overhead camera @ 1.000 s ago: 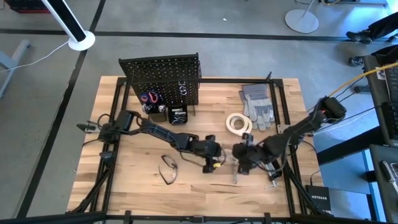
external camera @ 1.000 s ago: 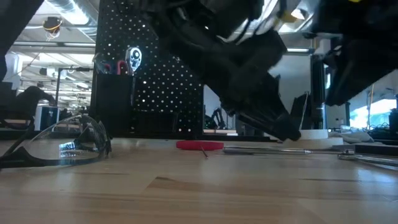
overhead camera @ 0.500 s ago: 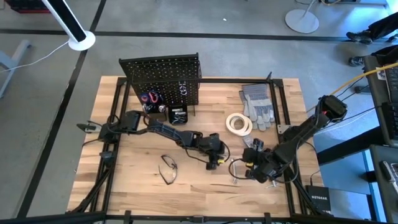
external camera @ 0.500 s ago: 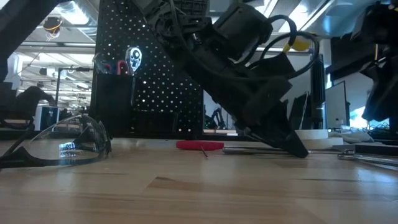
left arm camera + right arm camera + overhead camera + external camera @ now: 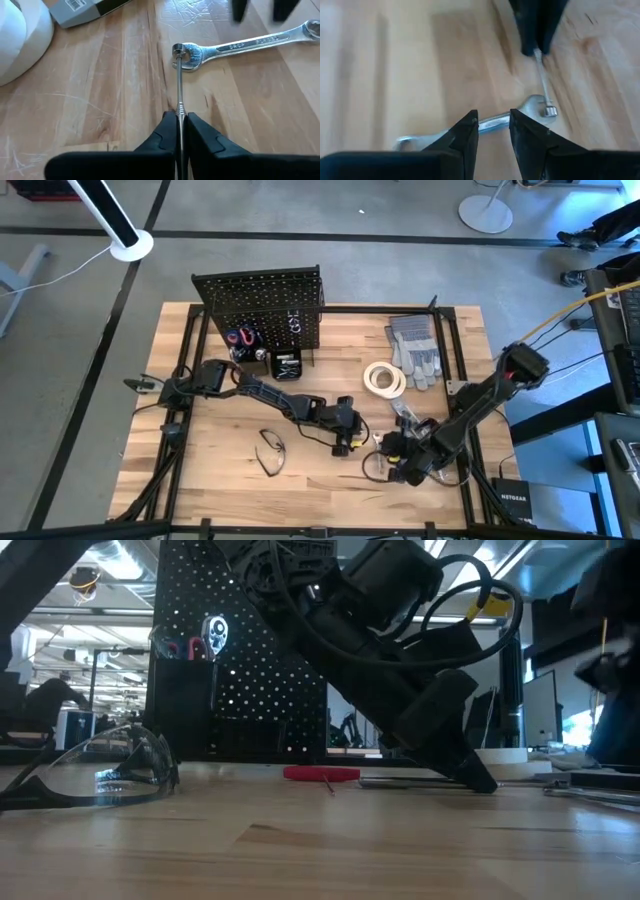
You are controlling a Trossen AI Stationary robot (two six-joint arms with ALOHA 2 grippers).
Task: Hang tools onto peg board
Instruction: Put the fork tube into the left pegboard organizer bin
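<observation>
The left pincer [image 5: 180, 131] is pressed down at the middle of the table [image 5: 220, 480], its two fingers closed tight on a thin silver rod [image 5: 179, 80] — a long-shafted tool whose small round head [image 5: 178, 49] rests in the open jaw of a silver wrench [image 5: 240, 44] lying flat on the wood. In the high view this pincer [image 5: 352, 442] sits just in front of the white tape roll [image 5: 383, 379], with the black-framed safety glasses [image 5: 270, 452] lying apart on its left-arm side.

The right pincer [image 5: 493, 131] hovers over the same wrench [image 5: 485, 124], fingers parted by a narrow gap and holding nothing (the wrench shaft shows through the gap). From above it [image 5: 400, 463] is close beside the left one.

The peg board [image 5: 262, 310] stands upright at the far edge, its small bins holding red-handled tools [image 5: 241, 338] — a ratchet head [image 5: 213, 630] shows there in the low view. A red-handled tool [image 5: 320, 774] lies on the table before the board, and grey gloves [image 5: 414, 348] rest beside the tape.
</observation>
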